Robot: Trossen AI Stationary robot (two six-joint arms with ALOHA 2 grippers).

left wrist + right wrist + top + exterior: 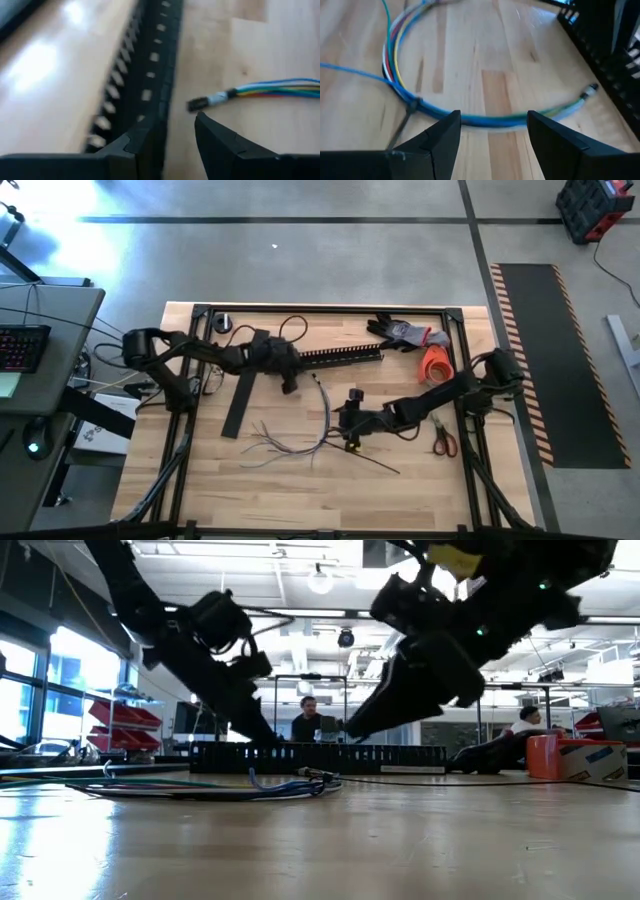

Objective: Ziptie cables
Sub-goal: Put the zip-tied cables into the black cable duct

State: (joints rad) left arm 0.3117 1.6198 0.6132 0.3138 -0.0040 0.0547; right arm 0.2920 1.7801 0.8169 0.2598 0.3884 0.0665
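The cables (300,442) curve across the near middle of the table, the ziptie (405,117) apparently cinched round them. The right gripper (492,132) hovers just above, fingers apart and empty. Farther back, the left gripper (170,137) stands open at the slotted channel (340,356); reaching down may snag loose wires.

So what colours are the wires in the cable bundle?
The cables are blue, green, yellow, red and white, clearest in the right wrist view.
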